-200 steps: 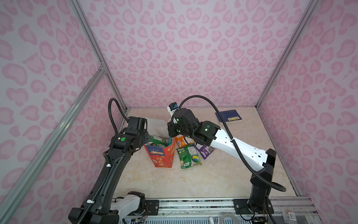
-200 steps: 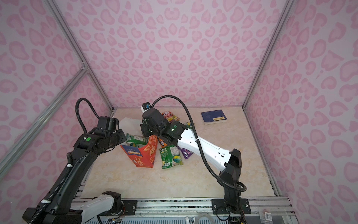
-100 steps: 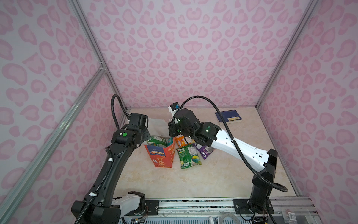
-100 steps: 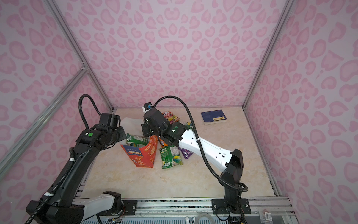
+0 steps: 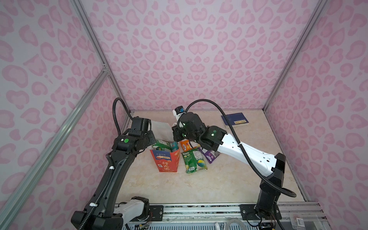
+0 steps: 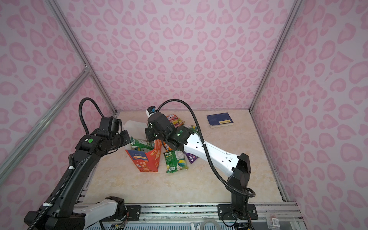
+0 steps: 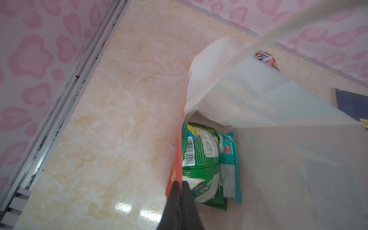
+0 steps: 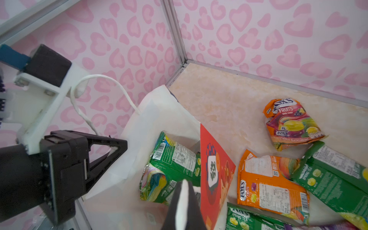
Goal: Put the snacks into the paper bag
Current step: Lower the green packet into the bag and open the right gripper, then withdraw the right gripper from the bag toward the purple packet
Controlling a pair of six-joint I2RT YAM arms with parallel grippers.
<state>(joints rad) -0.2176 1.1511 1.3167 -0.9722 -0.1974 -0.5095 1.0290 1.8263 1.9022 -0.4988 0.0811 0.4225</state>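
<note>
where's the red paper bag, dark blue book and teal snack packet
red paper bag (image 5: 166, 164): a top view, front face
dark blue book (image 5: 235, 119): a top view, cover
teal snack packet (image 7: 230, 169): left wrist view, middle

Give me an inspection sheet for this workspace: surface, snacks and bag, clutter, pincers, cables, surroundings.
Surface: glossy beige marbled tabletop, a few dark specks.
Job's things: paper bag upright and open, green packet and teal packet inside; second green packet, orange packet and purple packet lie beside it; crumpled orange packet farther back.
Clutter: dark blue book near the back wall, apart from the snacks.
Pincers: left pincer shut on the bag's rim; right pincer shut on the rim across from it.
Cables: black hoses arch over both arms; white cord handle loops above the bag.
Surroundings: pink heart-print walls, metal frame posts.
</note>
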